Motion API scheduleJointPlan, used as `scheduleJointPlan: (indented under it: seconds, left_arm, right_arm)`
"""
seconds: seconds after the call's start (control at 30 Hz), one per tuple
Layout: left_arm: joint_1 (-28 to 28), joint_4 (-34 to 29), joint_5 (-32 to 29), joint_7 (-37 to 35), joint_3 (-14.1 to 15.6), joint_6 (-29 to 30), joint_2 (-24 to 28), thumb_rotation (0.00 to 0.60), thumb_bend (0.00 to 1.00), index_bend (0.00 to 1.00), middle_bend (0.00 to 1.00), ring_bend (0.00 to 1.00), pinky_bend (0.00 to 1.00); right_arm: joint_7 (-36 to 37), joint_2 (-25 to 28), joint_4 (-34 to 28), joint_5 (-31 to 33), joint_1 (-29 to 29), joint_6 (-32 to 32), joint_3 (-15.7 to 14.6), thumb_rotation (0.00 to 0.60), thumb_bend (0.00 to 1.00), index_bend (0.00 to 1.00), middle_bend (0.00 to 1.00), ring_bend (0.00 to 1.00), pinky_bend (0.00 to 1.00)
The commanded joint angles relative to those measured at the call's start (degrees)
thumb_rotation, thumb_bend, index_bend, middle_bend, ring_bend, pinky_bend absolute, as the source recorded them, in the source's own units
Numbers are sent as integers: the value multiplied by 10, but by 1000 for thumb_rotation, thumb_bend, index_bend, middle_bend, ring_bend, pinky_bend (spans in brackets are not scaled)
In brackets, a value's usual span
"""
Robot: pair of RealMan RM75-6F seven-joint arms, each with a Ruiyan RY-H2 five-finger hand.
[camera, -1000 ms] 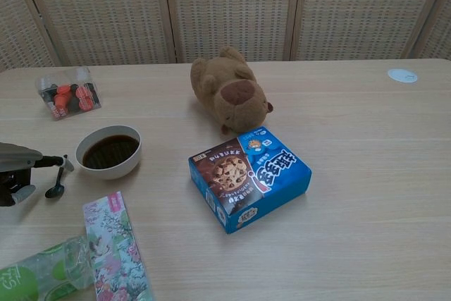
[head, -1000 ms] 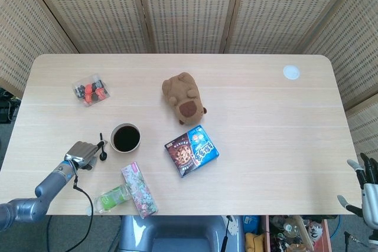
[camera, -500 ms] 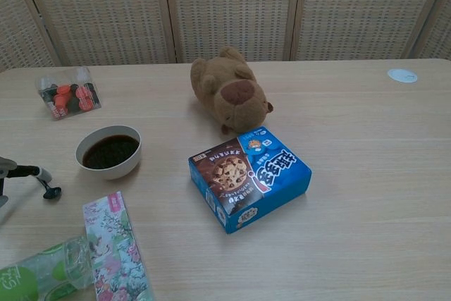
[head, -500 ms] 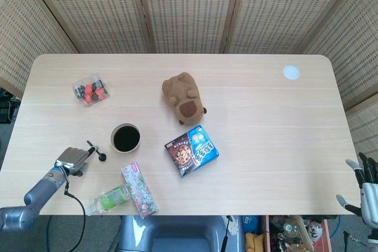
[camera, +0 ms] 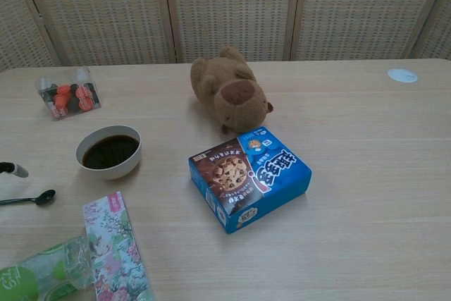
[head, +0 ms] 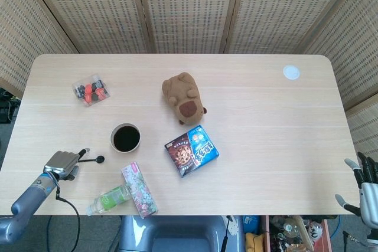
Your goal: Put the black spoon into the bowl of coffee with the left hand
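Left hand (head: 61,162) at the table's (head: 266,122) 8 o'clock corner, curled around the handle end of the black spoon (head: 92,160); grip itself too small to make out, so pinching or only touching cannot be told. In the chest view only a fingertip (camera: 15,170) shows at the left edge, with the spoon lying flat below it, handle running off-frame at 9 o'clock, head pointing to 3 o'clock. Spoon head near the bowl of coffee (head: 125,138) but apart from it, at the bowl's 7 o'clock. Bowl upright, dark liquid inside.

Right hand (head: 367,184) off the table's 4 o'clock corner, fingers spread, holding nothing.

Flowered packet (head: 139,189) at 6 o'clock of the bowl, with a green-labelled bottle (head: 109,199) lying just beside it at its 9 o'clock. Blue cookie box (head: 192,150) at 3 o'clock of the bowl. Brown plush toy (head: 184,98) at 12 o'clock of the box. Clear pack of red and black pieces (head: 90,90) at 11 o'clock of the bowl. White disc (head: 291,72) near the table's 1 o'clock corner.
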Motion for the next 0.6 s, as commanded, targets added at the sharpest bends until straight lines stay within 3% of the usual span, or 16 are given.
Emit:
scheduleJointPlan:
  seconds: [0.03, 0.13, 0.23, 0.33, 0.5, 0.6]
  left_arm:
    - [18, 3, 19, -9, -8, 36, -3, 600, 660, 75, 840, 749, 691]
    - [35, 12, 36, -18, -17, 73, -14, 600, 526, 99, 740, 657, 657]
    - [69, 41, 68, -47, -37, 150, -41, 600, 440, 206, 591, 511, 548]
    - [93, 78, 100, -74, -50, 198, -69, 600, 426, 304, 500, 404, 433]
    - [113, 115, 131, -97, -61, 226, -95, 600, 422, 354, 201, 52, 44]
    - [119, 131, 138, -100, -64, 227, -106, 600, 421, 389, 56, 0, 0]
  right_arm:
    - [-1, 0, -1, -1, 1, 0, 0, 600, 261, 210, 124, 0, 135]
    - [-1, 0, -1, -2, 1, 0, 0, 600, 261, 210, 124, 0, 135]
    - [-3, 0, -2, -2, 0, 1, -1, 600, 261, 210, 124, 0, 135]
    - [-4, 0, -3, -2, 0, 2, 0, 600, 261, 210, 124, 0, 135]
    - [-6, -1, -5, -2, 0, 1, -1, 600, 262, 210, 124, 0, 135]
    - [-7, 0, -5, -2, 0, 2, -1, 600, 261, 210, 124, 0, 136]
